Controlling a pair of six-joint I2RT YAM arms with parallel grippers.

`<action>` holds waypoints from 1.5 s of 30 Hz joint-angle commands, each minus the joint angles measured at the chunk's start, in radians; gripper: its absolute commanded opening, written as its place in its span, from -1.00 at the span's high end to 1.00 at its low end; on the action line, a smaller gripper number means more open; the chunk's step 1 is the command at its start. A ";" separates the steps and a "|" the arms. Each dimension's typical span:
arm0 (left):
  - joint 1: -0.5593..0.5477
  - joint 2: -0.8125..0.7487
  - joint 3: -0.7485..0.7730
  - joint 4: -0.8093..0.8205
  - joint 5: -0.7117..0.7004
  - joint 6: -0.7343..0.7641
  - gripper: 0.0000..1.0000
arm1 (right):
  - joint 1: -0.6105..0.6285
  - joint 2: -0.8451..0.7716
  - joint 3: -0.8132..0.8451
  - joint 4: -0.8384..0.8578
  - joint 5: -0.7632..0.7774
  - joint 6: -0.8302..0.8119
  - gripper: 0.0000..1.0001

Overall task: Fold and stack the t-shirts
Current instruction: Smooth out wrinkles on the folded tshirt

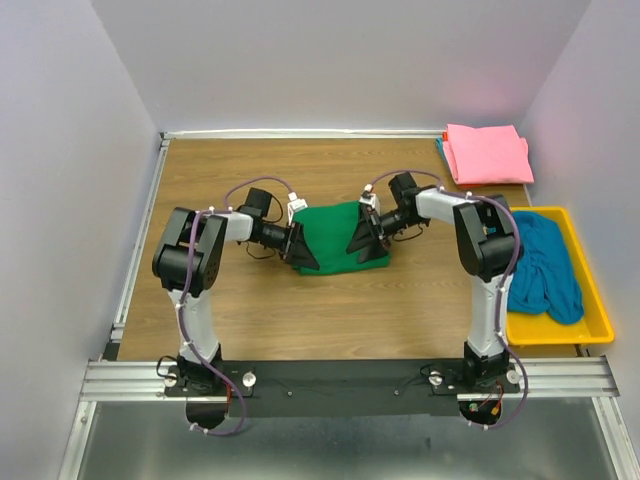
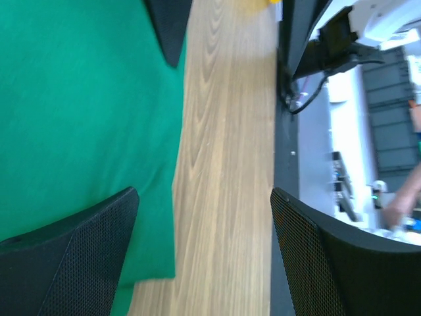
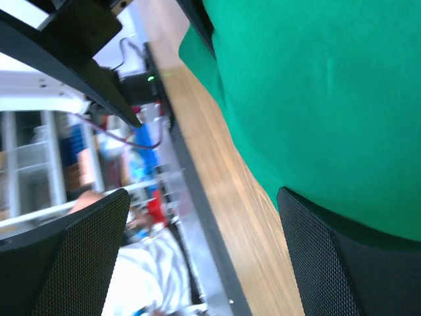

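1. The green tee (image 1: 335,235) lies mid-tabletop (image 1: 300,320), already folded down to a small, roughly square pad. The pink tee (image 1: 487,153) sits folded at the far right corner. The teal tee (image 1: 542,265) is heaped loose in the tray (image 1: 600,322).
2. My left hand (image 1: 303,250) is at the green tee's left edge and my right hand (image 1: 365,240) is at its right edge. Both are spread wide apart and hold nothing.
3. In my left wrist view, the tee's near edge (image 2: 85,118) runs up between the two sides of that hand (image 2: 204,257), with cloth on one side and bare wood on the other. In my right wrist view the cloth (image 3: 329,99) fills the upper right, and that hand (image 3: 204,257) is open below it.
4. I judge the tee to be light, limp and several layers thick. It won't hold a shape when lifted, so a pinch in one spot would let the fold sag open.
5. I'd take it at two opposite edges together, pinching through every layer low against the wood. The cloth should grip well, but a top layer can slide off the ones beneath.
6. Whether either hand touches the cloth now, I cannot tell.
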 commanded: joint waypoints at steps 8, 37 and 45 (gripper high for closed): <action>-0.033 -0.295 -0.088 -0.182 -0.140 0.154 -0.82 | 0.000 -0.269 -0.106 0.024 0.061 0.005 -1.00; -0.021 -0.215 0.090 -0.015 -0.119 -0.100 -0.83 | -0.073 -0.117 0.138 0.067 0.027 0.077 -1.00; -0.101 0.030 0.248 0.341 -0.179 -0.407 -0.84 | -0.098 0.128 0.375 0.170 0.101 0.178 -1.00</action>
